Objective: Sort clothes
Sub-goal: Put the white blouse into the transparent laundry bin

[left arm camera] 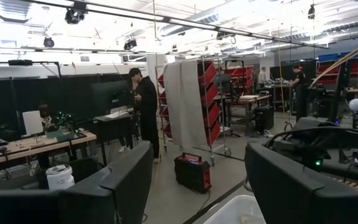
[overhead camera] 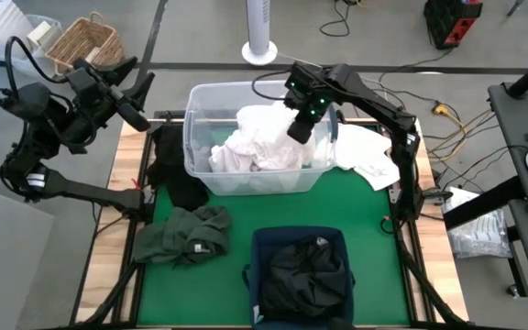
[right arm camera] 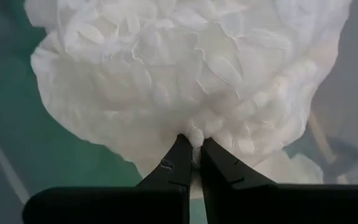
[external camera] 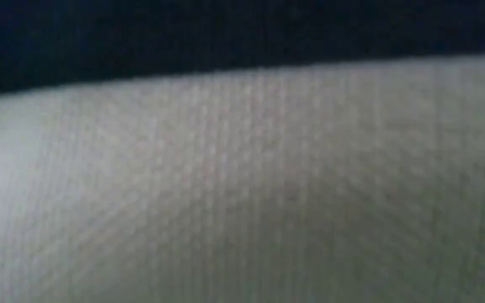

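Over the tub: a white garment [right arm camera: 191, 81] hangs pinched in the right tool [right arm camera: 193, 163], fingers closed on a fold, likely lifted to drop among the whites.
Clear tub [overhead camera: 198, 165]: holds white clothes [overhead camera: 246, 151]; another white piece [overhead camera: 369, 156] lies beside it.
Darks: a black garment in the navy bin [overhead camera: 269, 240]; a green garment [overhead camera: 183, 236] and a black one [overhead camera: 174, 165] on the desk.
Left tool [overhead camera: 134, 96]: raised off the desk's left edge, fingers wide apart, empty.
Surface: green mat [overhead camera: 365, 229].
Room: workshop, a person standing far off.

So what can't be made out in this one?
- Low view: all blur, pale cloth against the lens hides the table.
- High view: the right gripper covers where it pinches the white garment.
- Left wrist view: left gripper faces the room, no clothes shown.
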Robot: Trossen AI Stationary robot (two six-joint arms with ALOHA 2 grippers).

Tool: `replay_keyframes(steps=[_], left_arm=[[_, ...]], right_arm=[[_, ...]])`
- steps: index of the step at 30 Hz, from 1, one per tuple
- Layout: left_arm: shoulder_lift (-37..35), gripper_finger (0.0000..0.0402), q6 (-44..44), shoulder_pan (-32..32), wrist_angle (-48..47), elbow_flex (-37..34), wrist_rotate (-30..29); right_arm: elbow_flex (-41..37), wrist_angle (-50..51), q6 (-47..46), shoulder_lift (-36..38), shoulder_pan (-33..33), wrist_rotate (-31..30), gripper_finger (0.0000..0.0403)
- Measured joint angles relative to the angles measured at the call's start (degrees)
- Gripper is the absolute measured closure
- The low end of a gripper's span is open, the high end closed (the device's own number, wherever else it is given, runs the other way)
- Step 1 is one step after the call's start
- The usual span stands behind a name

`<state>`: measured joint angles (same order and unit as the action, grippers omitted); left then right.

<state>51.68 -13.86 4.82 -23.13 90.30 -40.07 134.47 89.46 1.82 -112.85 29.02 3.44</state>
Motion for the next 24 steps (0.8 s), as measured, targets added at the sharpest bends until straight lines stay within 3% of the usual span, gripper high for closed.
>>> replay_keyframes(steps=[24], left_arm=[[1.0, 0.017, 2.4, 0.0, -2.9, 0.0, 0.0]], right_arm=[[-0.1, -1.3, 3.1, -2.8, 0.0, -0.3, 0.038]])
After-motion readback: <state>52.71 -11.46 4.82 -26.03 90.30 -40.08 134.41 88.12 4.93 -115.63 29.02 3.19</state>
